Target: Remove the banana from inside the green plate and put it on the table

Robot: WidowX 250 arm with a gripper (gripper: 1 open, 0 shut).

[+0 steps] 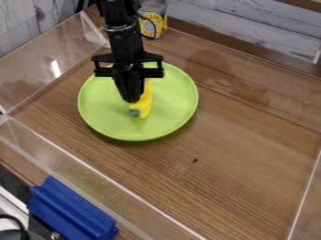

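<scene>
The lime-green plate (pixel 177 114) lies on the dark wood table (pixel 238 159), left of centre. The small yellow banana (pixel 145 102) rests inside the plate, its greenish tip pointing toward the front left. My black gripper (pixel 130 97) points down into the plate with its fingers drawn together. They stand right against the banana's left side. The fingers hide whether any part of the banana is pinched between them. The banana still lies on the plate.
A yellow-labelled can (pixel 153 23) stands behind the plate by the back wall. A blue ridged block (pixel 69 217) sits at the front left corner. Clear acrylic walls (pixel 25 80) border the tabletop.
</scene>
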